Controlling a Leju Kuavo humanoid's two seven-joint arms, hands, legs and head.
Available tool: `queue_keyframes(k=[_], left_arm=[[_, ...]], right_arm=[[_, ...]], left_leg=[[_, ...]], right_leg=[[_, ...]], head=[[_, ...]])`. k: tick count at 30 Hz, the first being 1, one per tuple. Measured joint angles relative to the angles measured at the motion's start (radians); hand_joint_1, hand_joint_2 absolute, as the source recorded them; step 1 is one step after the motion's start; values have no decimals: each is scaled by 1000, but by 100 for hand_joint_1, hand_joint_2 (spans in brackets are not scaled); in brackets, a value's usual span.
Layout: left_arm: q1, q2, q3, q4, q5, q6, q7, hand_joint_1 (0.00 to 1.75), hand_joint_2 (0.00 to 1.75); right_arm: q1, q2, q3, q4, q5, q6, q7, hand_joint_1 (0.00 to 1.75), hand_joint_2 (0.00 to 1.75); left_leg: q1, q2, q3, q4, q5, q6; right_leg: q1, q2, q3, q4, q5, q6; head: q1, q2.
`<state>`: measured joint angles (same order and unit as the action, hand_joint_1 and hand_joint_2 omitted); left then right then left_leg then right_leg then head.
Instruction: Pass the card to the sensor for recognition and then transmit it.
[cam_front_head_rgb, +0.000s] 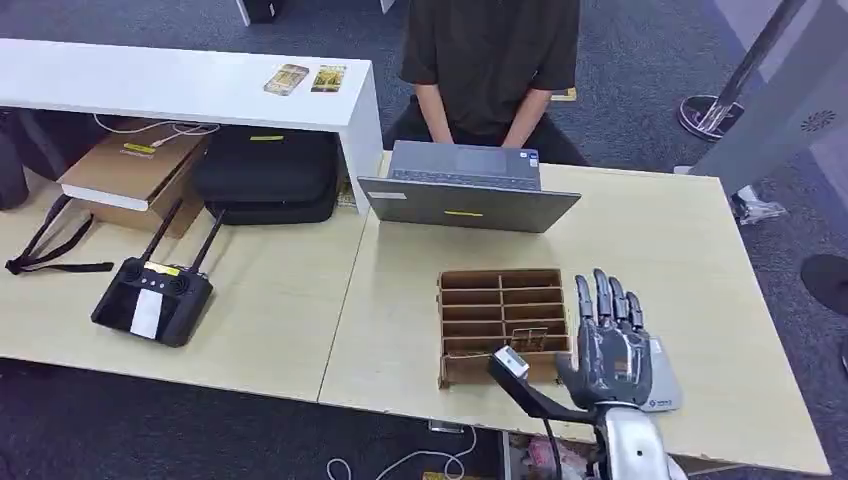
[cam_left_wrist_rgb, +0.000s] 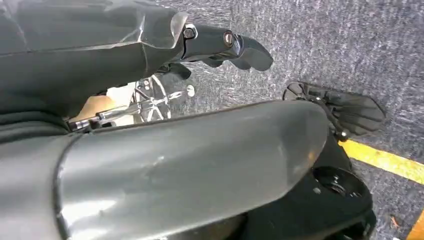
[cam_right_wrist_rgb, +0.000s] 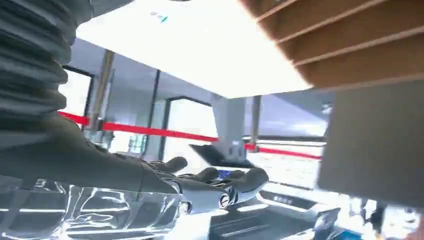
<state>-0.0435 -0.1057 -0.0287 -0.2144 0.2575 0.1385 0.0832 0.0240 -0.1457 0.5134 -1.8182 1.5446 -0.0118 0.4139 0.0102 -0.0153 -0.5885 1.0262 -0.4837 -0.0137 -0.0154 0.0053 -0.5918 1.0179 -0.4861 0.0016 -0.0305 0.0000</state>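
The right hand (cam_front_head_rgb: 610, 335) is spread flat at the near right of the light wooden table (cam_front_head_rgb: 690, 270), with nothing held in it.

Its fingers are stretched apart, just right of the brown compartmented cardboard tray (cam_front_head_rgb: 502, 322). A small pale wrist camera (cam_front_head_rgb: 512, 358) is seen at the near edge of this tray, beside the thumb. Farther, a grey open laptop (cam_front_head_rgb: 465, 188) is placed before a seated person (cam_front_head_rgb: 490, 60). The left hand (cam_left_wrist_rgb: 220, 45) is hanging over grey carpet; it is open.
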Motion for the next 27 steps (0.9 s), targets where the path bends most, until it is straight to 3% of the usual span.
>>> queue_keyframes(k=[8,14,18,27], left_arm=[[1,8,3,3,-23,-14,14,0,0],[-2,14,1,3,-44,-24,34,0,0],[-4,16,0,3,-50,-25,43,0,0],[-14,20,-17,3,-71,-28,63,0,0]], right_arm=[[70,-13,-22,-125,-19,40,0,0,175],[114,-13,-22,-140,-31,56,5,0,175],[139,-14,-21,-159,-28,104,15,0,175],[163,-20,35,-143,-147,143,12,0,175]], left_leg=[[1,0,1,0,0,-1],[1,1,1,0,0,-1],[1,1,1,0,0,-1],[1,1,1,0,0,-1]], right_leg=[[1,0,0,1,0,0],[1,0,0,1,0,0],[1,0,0,1,0,0],[1,0,0,1,0,0]], head=[[0,0],[0,0],[0,0],[0,0]])
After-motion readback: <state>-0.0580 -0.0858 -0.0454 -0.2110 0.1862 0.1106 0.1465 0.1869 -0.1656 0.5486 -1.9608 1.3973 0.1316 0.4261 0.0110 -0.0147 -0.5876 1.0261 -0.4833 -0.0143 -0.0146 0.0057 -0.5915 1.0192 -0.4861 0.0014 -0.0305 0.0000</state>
